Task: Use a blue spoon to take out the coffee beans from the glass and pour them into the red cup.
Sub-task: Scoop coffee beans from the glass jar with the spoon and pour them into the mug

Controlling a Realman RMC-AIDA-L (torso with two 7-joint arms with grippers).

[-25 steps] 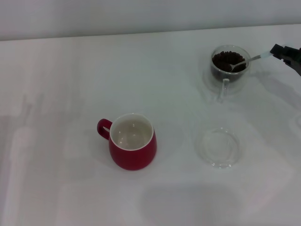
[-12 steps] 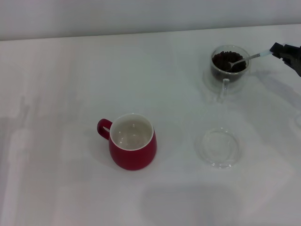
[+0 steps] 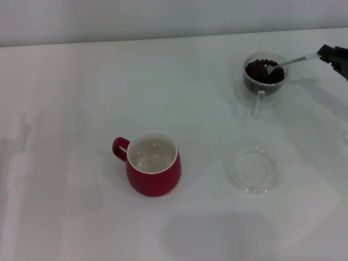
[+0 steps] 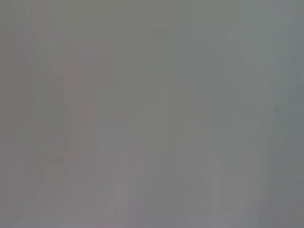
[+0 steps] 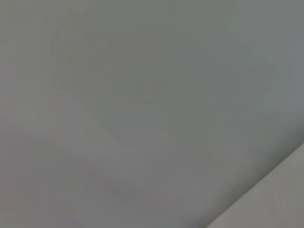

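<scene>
A white, smooth, matte table [image 3: 81, 92] fills the head view. The landmark is the glass [image 3: 266, 76], a clear double-walled cup with a clear handle pointing toward the robot, standing far back on the right side of the table. It holds the coffee beans [image 3: 260, 70], a dark brown, nearly black heap of small ovals.

The blue spoon [image 3: 291, 60] slants up out of the glass toward the right. Its shiny metal bowl sits at the surface of the beans, and its thin metal neck crosses the glass rim to a pale blue handle. The right gripper [image 3: 326, 53], black and angular, shows only partly at the right edge of the view, right of the glass, pinched closed on the end of the spoon's handle.

The red cup [image 3: 154, 163], a rounded, glossy dark red mug with a white inside and a small loop handle on its left, stands well apart from the glass, nearer the robot and to the left. A flat, round, clear glass saucer [image 3: 253, 171] lies nearer the robot than the glass, almost straight in front of it.

Bare table lies between the glass and the red cup.

The left wrist view shows only a featureless grey field; the right also shows a slanting edge and a paler surface at its lower right. The left gripper appears in no view.
</scene>
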